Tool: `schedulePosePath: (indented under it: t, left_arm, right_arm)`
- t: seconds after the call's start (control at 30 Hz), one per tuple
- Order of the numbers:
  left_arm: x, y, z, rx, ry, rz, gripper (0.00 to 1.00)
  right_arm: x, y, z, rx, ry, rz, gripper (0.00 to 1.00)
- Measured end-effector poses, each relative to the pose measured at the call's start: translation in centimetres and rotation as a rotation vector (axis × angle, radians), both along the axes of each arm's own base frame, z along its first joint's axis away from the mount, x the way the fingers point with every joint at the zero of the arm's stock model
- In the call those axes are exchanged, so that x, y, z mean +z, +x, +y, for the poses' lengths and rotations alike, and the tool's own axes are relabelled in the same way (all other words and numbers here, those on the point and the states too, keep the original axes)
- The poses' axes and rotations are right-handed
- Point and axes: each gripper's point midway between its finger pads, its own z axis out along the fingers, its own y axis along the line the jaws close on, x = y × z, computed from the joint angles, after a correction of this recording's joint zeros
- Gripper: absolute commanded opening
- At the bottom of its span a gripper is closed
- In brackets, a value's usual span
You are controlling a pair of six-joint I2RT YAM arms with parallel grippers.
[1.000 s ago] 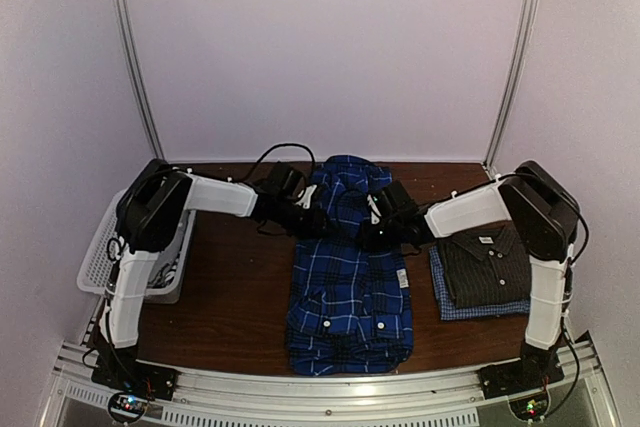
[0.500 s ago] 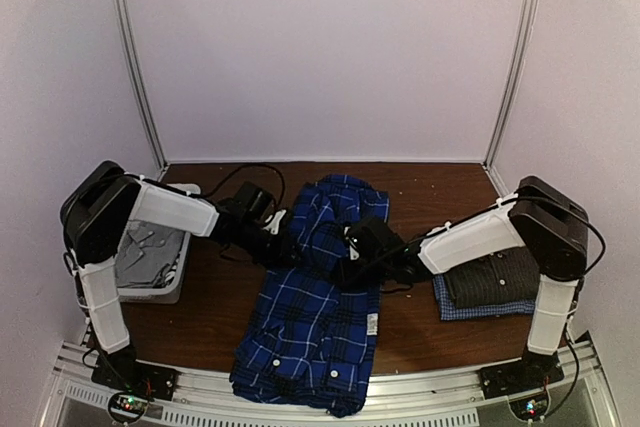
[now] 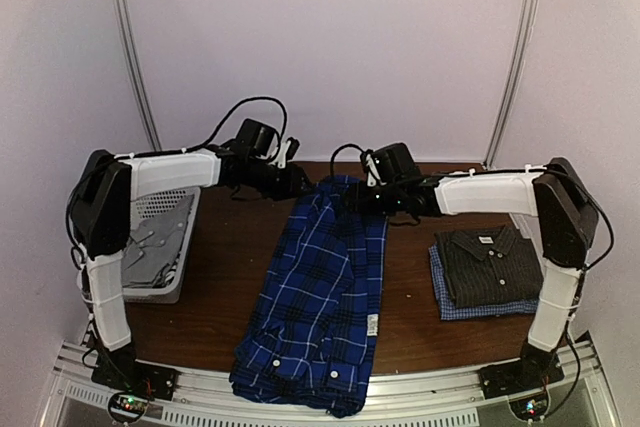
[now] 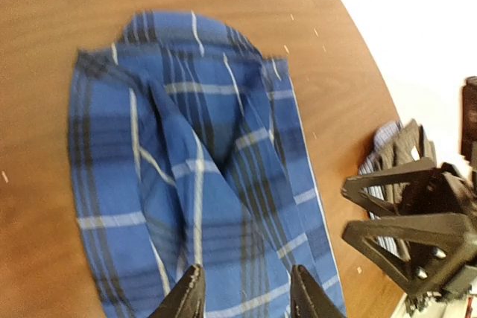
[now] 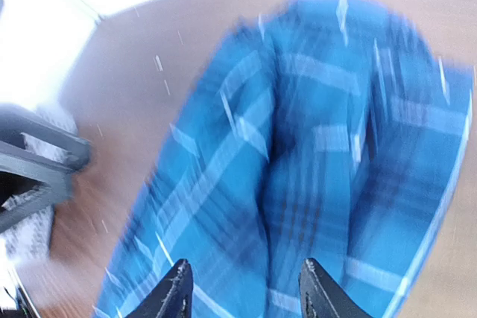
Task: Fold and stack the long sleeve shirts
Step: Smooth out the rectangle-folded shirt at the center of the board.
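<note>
Left fingers (image 4: 188,296): two dark tips standing apart with nothing between them, hovering over the collar end of the blue plaid shirt (image 3: 325,287); right fingers (image 5: 175,292): likewise apart and empty above the same end, in a blurred view

Blue plaid shirt: lies lengthwise down the middle of the table (image 3: 240,277), collar at the far side, hem bunched at the near edge. Its sides are turned inward to make a long, slightly skewed strip. Soft woven cloth, royal blue with darker bands and thin white lines, ridged with loose folds.

Hazards, as judged: the limp layers may fall open when lifted. A pinch may catch only the top layer and drag the strip askew. The crumpled hem sits close to the table edge and could slide over. Both arms crowd one end and could knock together.

Dark grey checked shirt (image 3: 490,262): folded flat, collar showing, on top of the pale blue shirt (image 3: 445,309) at the right of the table, well apart from the plaid one. A careless set-down could shove this pile.

White mesh basket (image 3: 150,292): rigid plastic, at the left edge
</note>
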Motion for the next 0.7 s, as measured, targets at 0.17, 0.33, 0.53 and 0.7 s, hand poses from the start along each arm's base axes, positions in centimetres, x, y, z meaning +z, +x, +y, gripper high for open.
schedulePosePath:
  t: [0.17,0.33,0.53,0.7]
  left_arm:
    - [-1.0,6.1,0.0,0.042,0.007,-0.05,0.4]
    - [-5.0,9.6,-0.4,0.051,0.029,-0.033,0.4]
    - [-8.9,11.0,-1.2,0.041,0.034,-0.002,0.4]
    - [-11.1,11.8,-1.1,0.064,0.058,0.007,0.39]
  right_arm:
    - [2.1,5.1,2.0,0.021,0.025,-0.083,0.51]
    - [-1.3,7.2,3.0,0.048,-0.029,-0.053,0.54]
    - [-5.1,8.4,3.7,0.065,-0.082,-0.007,0.54]
    - [-6.2,9.3,3.9,0.064,-0.09,-0.002,0.41]
